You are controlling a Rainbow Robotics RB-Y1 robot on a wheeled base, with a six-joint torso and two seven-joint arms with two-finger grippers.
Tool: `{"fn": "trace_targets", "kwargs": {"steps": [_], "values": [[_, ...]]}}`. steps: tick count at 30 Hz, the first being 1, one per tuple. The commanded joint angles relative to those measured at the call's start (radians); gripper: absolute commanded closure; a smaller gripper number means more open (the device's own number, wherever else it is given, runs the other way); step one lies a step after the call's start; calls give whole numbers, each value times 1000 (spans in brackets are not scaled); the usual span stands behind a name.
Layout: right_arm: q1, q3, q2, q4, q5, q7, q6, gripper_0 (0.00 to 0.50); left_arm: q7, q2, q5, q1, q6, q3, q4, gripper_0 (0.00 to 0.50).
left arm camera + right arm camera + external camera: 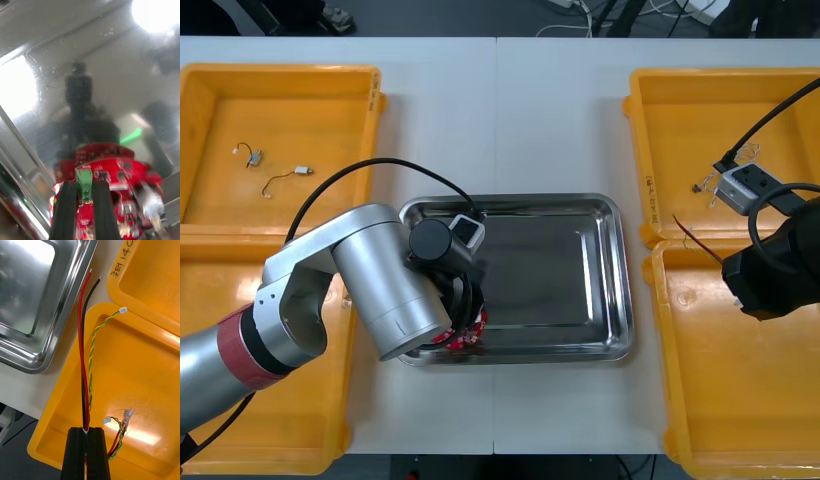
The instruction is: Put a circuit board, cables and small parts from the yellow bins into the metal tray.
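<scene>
The light tabletop (560, 110) carries two yellow plastic bins at each side, with a shiny rectangular metal tray (620, 260) between them.

The left arm reaches over the tray's near-left corner. The left gripper (84, 185) is low over the tray floor, its black fingers clamped on a green block at the edge of a round red circuit board (112, 165). The board sits in that near-left corner, close against the tray's near wall. We cannot tell whether it touches the floor.

The right arm is at the right of the tabletop. The right gripper (87, 432) hangs over the near-right yellow bin (142, 371), close to its left wall. Its fingers are pinched on a cable bundle (80, 333) of one red strand, one black strand and a twisted yellow-and-green pair. The red and black ends reach past the bin's rim toward the tray's right edge, without entering the tray.

In the far-left yellow bin (300, 120) lie two small metal parts (302, 171) with thin leads, near each other.
</scene>
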State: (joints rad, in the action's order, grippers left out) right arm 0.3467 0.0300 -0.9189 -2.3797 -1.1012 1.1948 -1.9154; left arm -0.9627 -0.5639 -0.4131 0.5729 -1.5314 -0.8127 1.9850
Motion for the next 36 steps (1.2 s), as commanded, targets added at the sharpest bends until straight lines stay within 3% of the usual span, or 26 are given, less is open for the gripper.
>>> {"fn": "trace_targets", "kwargs": {"steps": [1, 3, 8, 21, 36], "values": [[14, 10, 6, -27, 8, 19, -4, 500, 52, -7, 11, 21, 14, -11, 11, 252], [14, 10, 6, -27, 8, 19, -4, 500, 53, -7, 13, 21, 19, -11, 11, 134], [14, 10, 6, -27, 6, 19, -4, 500, 56, -7, 13, 22, 24, -10, 11, 35], [14, 15, 6, -27, -8, 20, -4, 500, 53, -8, -3, 25, 19, 32, 20, 0], [87, 186, 28, -27, 63, 29, 21, 500, 21, -18, -144, 88, -187, 168, 95, 0]]}}
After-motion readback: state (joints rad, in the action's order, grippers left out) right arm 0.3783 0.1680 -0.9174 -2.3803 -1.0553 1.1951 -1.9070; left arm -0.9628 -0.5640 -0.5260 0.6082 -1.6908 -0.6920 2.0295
